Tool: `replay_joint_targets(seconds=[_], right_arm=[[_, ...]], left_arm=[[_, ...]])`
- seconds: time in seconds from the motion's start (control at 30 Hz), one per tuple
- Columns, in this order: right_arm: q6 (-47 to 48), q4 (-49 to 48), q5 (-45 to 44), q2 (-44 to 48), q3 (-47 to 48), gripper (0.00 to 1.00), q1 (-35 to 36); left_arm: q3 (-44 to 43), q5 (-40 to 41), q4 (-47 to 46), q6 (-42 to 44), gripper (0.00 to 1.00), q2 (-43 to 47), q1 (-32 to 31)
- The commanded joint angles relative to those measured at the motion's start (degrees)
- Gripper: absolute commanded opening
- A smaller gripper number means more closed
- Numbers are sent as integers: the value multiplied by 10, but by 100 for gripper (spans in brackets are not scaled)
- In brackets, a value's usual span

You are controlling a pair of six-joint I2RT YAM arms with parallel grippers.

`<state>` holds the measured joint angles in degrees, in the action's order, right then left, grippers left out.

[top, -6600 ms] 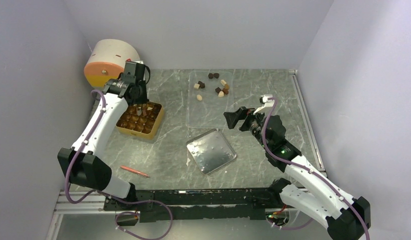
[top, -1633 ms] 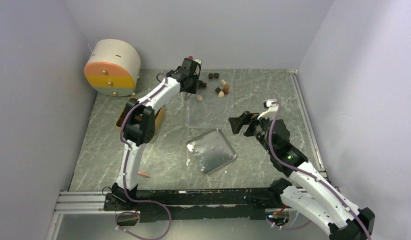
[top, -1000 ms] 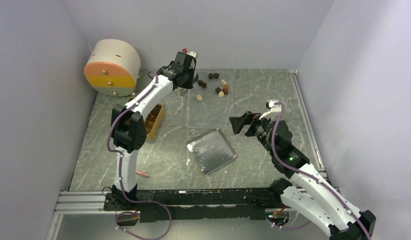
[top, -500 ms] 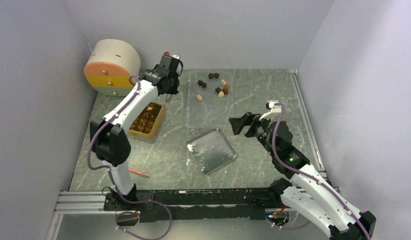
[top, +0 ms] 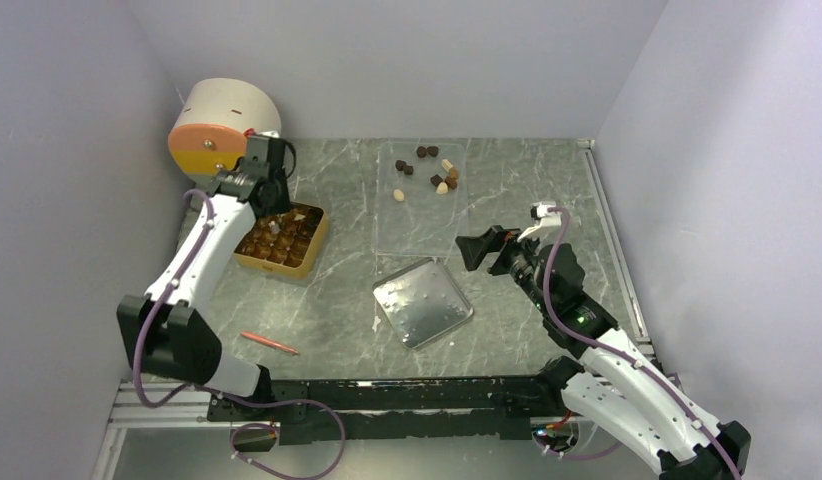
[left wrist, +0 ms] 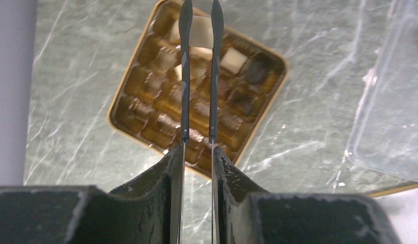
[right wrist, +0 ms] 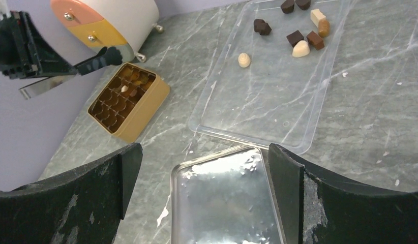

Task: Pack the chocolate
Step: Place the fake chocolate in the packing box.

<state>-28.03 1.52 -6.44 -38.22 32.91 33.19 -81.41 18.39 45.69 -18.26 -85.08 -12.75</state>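
Several loose chocolates [top: 432, 172] lie at the back of a clear plastic tray [top: 417, 225], also seen in the right wrist view [right wrist: 298, 38]. The golden-tan compartment box [top: 287, 264] sits at the left with several pieces in it [left wrist: 232, 58]. My left gripper [top: 273, 222] hovers over the box. Its thin blades [left wrist: 185, 76] stand a narrow gap apart, with a pale cream piece [left wrist: 199, 25] between the tips. In the right wrist view the blade [right wrist: 102, 57] hides that piece. My right gripper [top: 479, 247] is open and empty, behind and to the right of the silver lid.
A silver metal lid [top: 422, 302] lies in the middle, just in front of the clear tray [right wrist: 258, 107]. A round white, orange and yellow drawer unit [top: 222, 125] stands at the back left, close behind the box. A red-orange pen [top: 270, 343] lies near the front left.
My left arm swung left from the chocolates on the clear tray to above the golden box. My right arm has hardly moved.
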Motion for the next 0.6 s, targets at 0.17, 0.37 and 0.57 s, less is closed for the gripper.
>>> replay_joint_targets(seconds=[0.17, 0.37, 0.57], right_arm=[[-1, -31, 22, -13, 10, 99, -1], [-3, -38, 26, -14, 8, 99, -1], [-3, -32, 25, -16, 13, 99, -1]], left_arm=[[65, 26, -14, -32, 26, 79, 51], [93, 11, -24, -29, 26, 83, 72], [104, -9, -35, -22, 27, 75, 83]])
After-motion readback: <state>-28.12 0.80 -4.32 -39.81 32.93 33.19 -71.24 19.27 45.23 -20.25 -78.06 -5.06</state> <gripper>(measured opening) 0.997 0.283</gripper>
